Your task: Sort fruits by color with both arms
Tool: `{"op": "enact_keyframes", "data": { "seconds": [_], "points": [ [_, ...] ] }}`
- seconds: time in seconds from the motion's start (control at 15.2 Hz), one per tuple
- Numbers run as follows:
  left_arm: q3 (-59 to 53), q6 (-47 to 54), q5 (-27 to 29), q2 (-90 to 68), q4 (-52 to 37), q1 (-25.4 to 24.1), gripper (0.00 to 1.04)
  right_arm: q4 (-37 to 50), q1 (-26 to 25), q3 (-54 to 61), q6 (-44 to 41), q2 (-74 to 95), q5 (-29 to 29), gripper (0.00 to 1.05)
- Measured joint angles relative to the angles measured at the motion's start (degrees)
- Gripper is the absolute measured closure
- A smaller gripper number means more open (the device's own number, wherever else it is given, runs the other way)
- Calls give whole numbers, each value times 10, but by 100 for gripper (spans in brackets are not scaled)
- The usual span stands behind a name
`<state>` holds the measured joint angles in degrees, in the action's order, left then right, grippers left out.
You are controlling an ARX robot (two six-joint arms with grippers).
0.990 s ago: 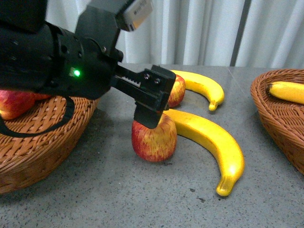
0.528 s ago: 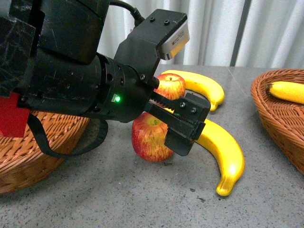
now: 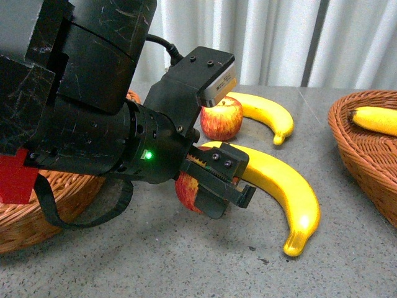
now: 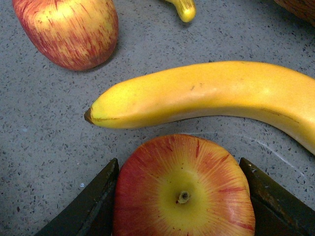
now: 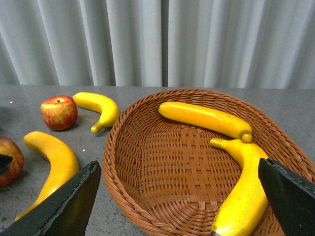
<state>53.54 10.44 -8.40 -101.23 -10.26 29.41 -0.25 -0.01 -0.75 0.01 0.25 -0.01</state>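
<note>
Currently, left gripper (image 3: pixel 220 191) jaws pinching near apple (image 4: pixel 183 189) beside long banana (image 4: pixel 206 96), right gripper (image 5: pixel 176 196) jaws spread wide, facing basket (image 5: pixel 147 147)

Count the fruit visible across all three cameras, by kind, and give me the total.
Apples: 2 (near apple between the left gripper fingers, far apple)
Bananas: 4 (long banana and short banana on the table; straight banana and curved banana in the right basket)
Total: 6
</note>
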Motion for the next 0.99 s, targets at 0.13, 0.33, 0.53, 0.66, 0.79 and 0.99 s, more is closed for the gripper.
{"op": "enact_keyframes", "data": {
  "seconds": [0.13,0.33,0.53,0.66,0.79,0.99],
  "points": [
    [0,0,7,9,5,-5,43,0,0,0,0,0,0,7],
    [0,-17,46,78,-41,-36,44,0,0,0,0,0,0,7],
    [-14,-102,173,169,-41,-106,44,0,0,0,0,0,0,7],
    [-52,-166,217,176,-17,-144,44,0,0,0,0,0,0,7],
    [-87,-217,226,176,-13,-162,44,0,0,0,0,0,0,7],
    [-128,-242,219,178,-5,-180,44,0,0,0,0,0,0,7]
  ]
}}
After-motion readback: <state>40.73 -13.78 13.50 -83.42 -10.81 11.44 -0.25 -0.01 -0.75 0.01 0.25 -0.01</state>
